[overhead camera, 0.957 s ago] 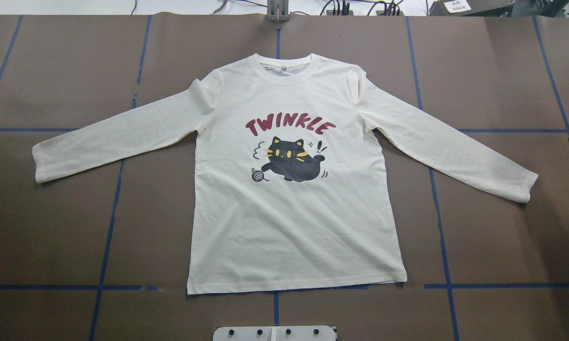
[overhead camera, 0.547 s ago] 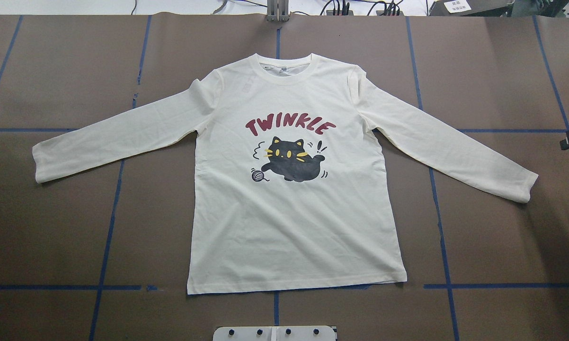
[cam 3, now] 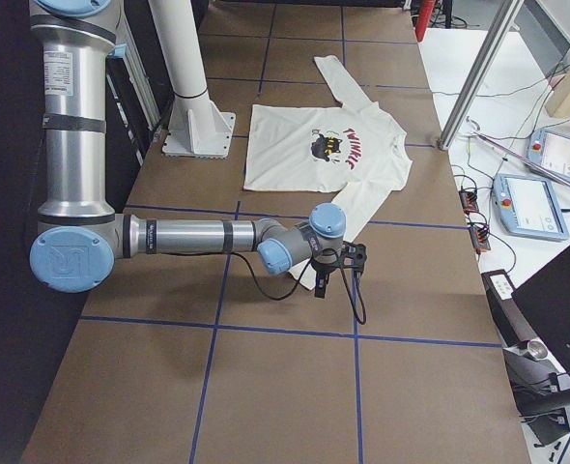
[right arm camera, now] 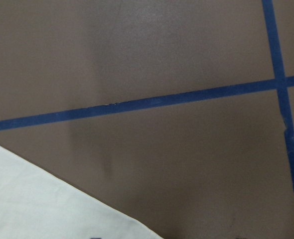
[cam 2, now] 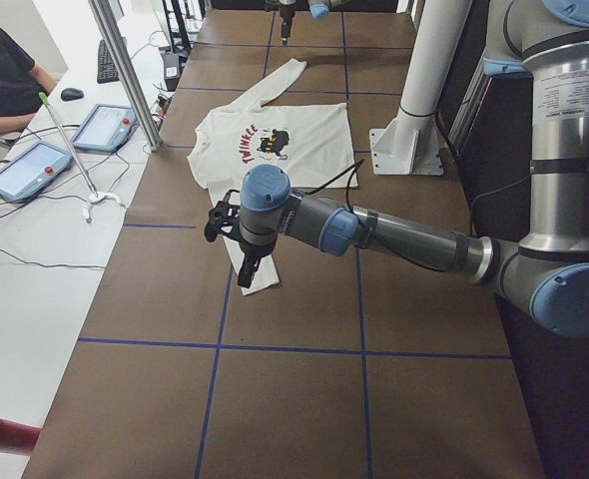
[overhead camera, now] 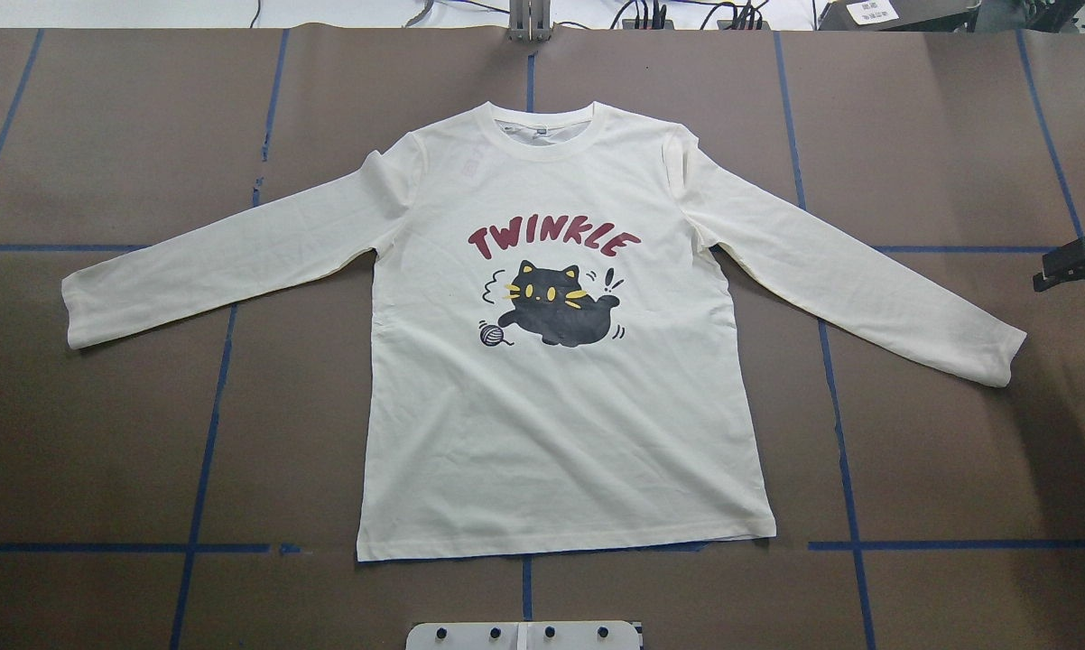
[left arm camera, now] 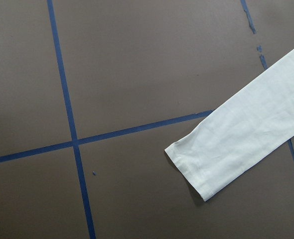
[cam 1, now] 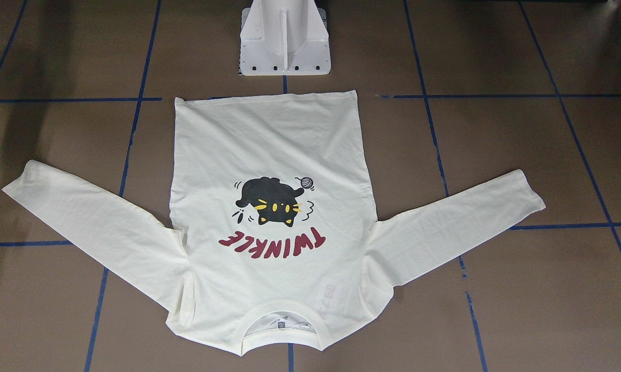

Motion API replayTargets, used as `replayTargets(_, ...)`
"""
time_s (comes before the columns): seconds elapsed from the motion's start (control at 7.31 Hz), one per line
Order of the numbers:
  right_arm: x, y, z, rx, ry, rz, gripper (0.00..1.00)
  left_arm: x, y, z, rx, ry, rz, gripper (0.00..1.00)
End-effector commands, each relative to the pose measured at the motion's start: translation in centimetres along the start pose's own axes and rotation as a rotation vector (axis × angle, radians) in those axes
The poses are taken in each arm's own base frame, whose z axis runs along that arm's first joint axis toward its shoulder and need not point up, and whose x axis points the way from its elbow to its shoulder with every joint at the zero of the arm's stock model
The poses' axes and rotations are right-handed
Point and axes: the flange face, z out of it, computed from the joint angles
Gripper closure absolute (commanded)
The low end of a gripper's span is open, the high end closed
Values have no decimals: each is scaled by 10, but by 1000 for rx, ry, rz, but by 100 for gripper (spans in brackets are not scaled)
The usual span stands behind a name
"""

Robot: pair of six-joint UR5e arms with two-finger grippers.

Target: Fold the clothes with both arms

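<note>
The brown, blue-taped counter [overhead camera: 100,433] carries a cream-white long-sleeved cat-print T-shirt [overhead camera: 561,433], spread flat between both sets of jaws, one cuff near each. On the grey left arm [cam 2: 374,235] and right arm [cam 3: 188,235], the jaws are open.

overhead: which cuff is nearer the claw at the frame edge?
The right-hand cuff: the right claw hovers just past it, not touching. The left-hand cuff lies at the opposite end.

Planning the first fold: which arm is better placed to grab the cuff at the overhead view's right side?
Right, probably: the right hand hangs just beyond that cuff, while the left hand is by the opposite cuff, the whole shirt between them.
</note>
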Motion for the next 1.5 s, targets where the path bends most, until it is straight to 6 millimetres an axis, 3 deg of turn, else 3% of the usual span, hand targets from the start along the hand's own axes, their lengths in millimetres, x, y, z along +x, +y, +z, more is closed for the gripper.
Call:
replayTargets(0.0,0,10,33,-28,-19,34,19,2,-1,0,2,2,5,0)
replayTargets(0.41,-5,24,56,-84,-8,19,27,1,-1,0,1,1,8,0)
replayTargets(0.96,-1,23,65,-94,6,26,42,-1,-1,2,6,1,11,0)
replayTargets(1.09,-1,23,65,-94,4,26,68,-1,-1,2,6,1,11,0)
replayTargets(1.23,-3,23,63,-94,-1,22,100,-1,-1,2,6,1,11,0)
replayTargets(1.37,-1,24,64,-97,0,23,100,0,-1,1,8,1,12,0)
